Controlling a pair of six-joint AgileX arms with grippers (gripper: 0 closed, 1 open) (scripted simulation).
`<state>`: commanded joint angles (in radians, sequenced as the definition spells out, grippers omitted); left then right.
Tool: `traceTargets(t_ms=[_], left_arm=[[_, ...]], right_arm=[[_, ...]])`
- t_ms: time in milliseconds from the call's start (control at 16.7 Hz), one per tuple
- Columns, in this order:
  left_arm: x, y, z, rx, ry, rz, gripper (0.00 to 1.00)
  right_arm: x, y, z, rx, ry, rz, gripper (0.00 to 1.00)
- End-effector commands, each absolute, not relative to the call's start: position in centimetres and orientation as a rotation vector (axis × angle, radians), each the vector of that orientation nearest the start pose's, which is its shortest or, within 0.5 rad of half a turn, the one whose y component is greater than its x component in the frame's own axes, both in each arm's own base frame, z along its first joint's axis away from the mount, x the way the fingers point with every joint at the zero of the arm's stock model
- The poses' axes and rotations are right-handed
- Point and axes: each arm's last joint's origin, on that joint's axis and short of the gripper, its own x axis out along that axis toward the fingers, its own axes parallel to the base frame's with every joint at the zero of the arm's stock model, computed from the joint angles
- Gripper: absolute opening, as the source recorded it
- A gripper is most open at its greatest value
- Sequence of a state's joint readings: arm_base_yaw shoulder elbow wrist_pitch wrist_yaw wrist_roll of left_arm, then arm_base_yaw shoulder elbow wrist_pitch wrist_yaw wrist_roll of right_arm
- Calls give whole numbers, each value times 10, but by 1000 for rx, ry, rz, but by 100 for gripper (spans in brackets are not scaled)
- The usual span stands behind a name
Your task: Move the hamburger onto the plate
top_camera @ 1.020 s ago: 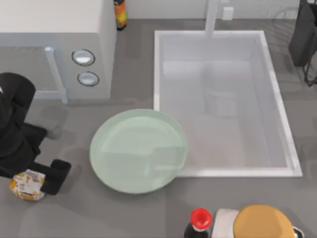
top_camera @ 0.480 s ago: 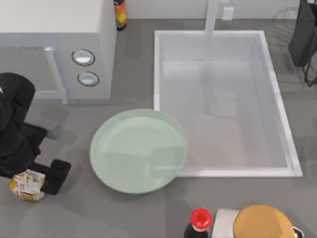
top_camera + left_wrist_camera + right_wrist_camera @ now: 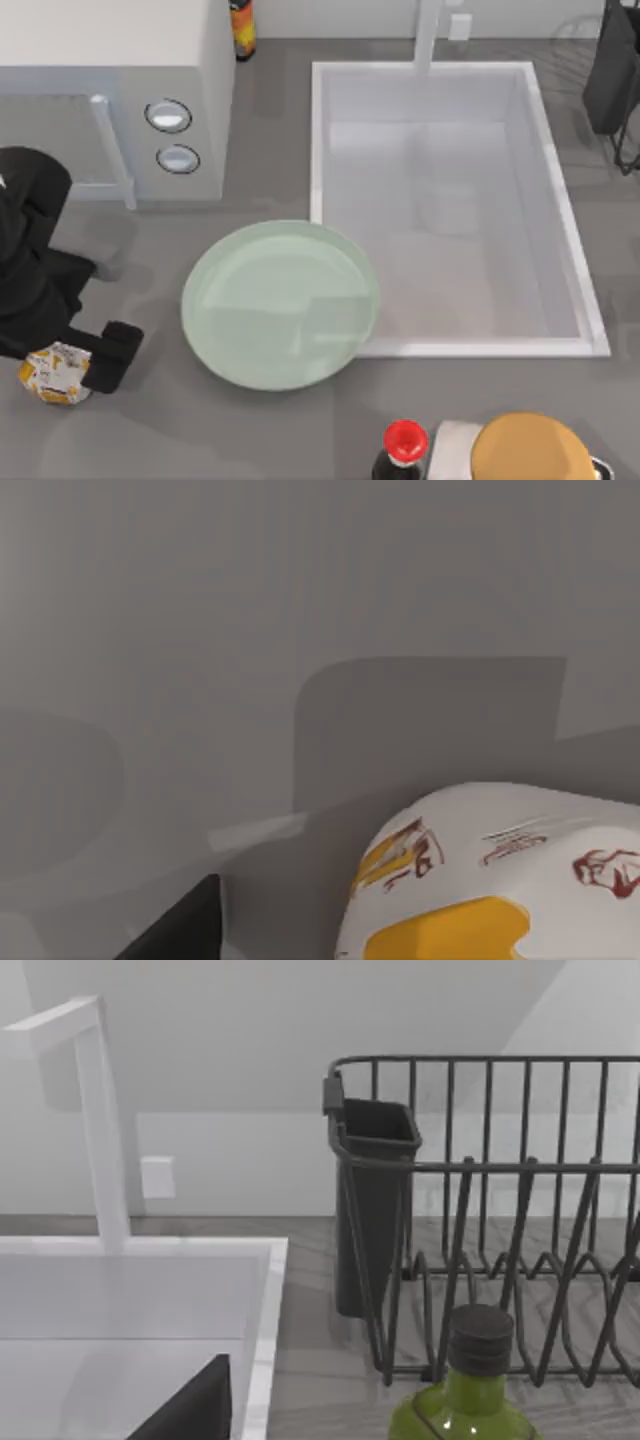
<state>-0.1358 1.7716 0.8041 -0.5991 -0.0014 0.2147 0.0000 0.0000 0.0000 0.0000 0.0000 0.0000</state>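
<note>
Bulky matte-black left arm (image 3: 30,260) (blocky black claw (image 3: 60,372), no markings)

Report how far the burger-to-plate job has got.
Done: the left gripper has reached the hamburger at the table's left edge, a dark finger beside the wrapper. In hand: gripping it; whether it is lifted cannot be told. Left: carrying it right onto the plate, which holds nothing.

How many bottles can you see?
3. A dark bottle with a red cap stands at the table's front edge, an orange-labelled bottle at the back beside the white appliance, and a green bottle with a dark cap by the wire rack. Others may be hidden.
</note>
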Motion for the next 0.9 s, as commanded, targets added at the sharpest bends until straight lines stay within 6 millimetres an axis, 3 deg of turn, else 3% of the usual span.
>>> traceTargets(t_ms=[360, 420, 540, 900], left_arm=[[265, -35, 91, 274, 1549, -271, 0], [267, -36, 114, 264, 1508, -276, 0], [269, -36, 119, 264, 1499, -276, 0], [270, -36, 171, 266, 1549, -280, 0]], right_arm=[[106, -1, 160, 0, 0, 0, 100], [106, -1, 160, 0, 0, 0, 100], [106, -1, 160, 0, 0, 0, 100], [106, -1, 160, 0, 0, 0, 100]])
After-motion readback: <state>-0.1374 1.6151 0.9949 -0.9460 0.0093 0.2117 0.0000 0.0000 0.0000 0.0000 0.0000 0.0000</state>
